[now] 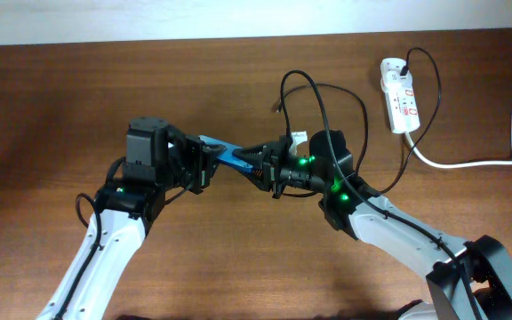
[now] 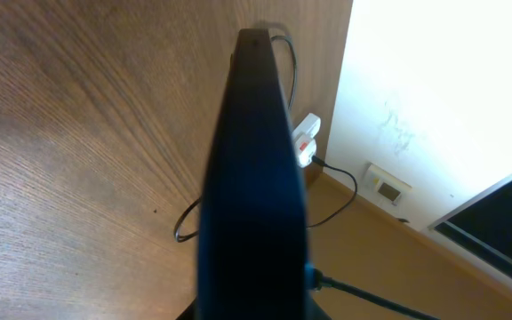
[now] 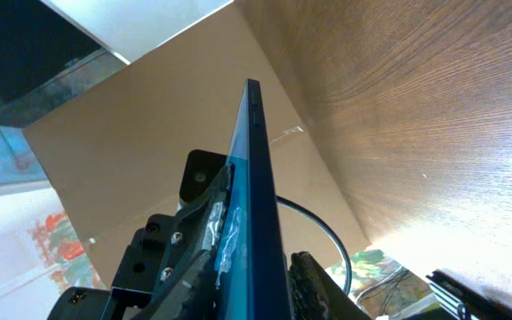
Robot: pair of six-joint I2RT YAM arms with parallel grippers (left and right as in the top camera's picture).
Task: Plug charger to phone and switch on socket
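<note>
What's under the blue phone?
Only bare wooden table shows beneath the phone, up between the left gripper and right gripper. They cover its ends, so the spot under those is hidden.

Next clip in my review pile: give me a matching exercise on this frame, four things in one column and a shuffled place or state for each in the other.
Things:
1. phone
2. socket
3. charger
4. thick white cord

Places or states:
A. white, lying near the far right corner of the table
B. curves away toward the right edge of the table
C. blue-screened, between the left gripper and the right gripper
D. black and looping, one end plugged into the socket

Pairs: 1-C, 2-A, 3-D, 4-B.
</note>
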